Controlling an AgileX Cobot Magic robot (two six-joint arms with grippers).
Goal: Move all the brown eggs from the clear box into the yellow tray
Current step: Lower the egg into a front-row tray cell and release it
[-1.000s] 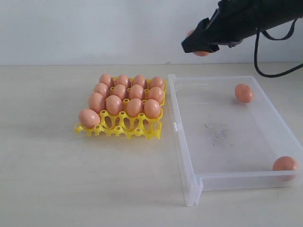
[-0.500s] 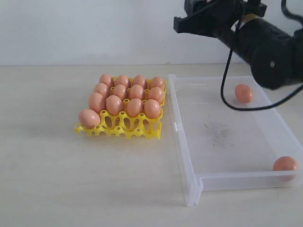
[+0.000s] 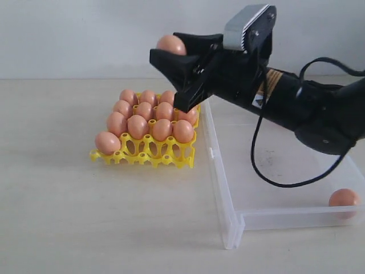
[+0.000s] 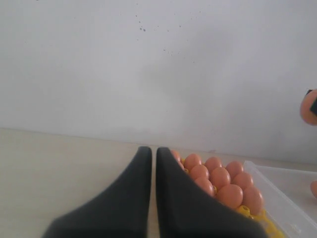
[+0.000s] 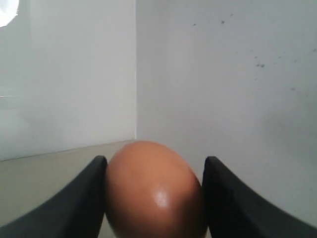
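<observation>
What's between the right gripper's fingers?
One brown egg, touching both fingers; the right wrist view shows it plainly, the exterior view too.

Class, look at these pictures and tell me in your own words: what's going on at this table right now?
The right gripper holds one brown egg in the air, up by the yellow tray. The tray is mostly filled; its front row has one egg and three empty cups. Another egg lies in the near corner of the clear box, part of which the arm hides. The left gripper is shut on nothing, pointing toward the tray.
</observation>
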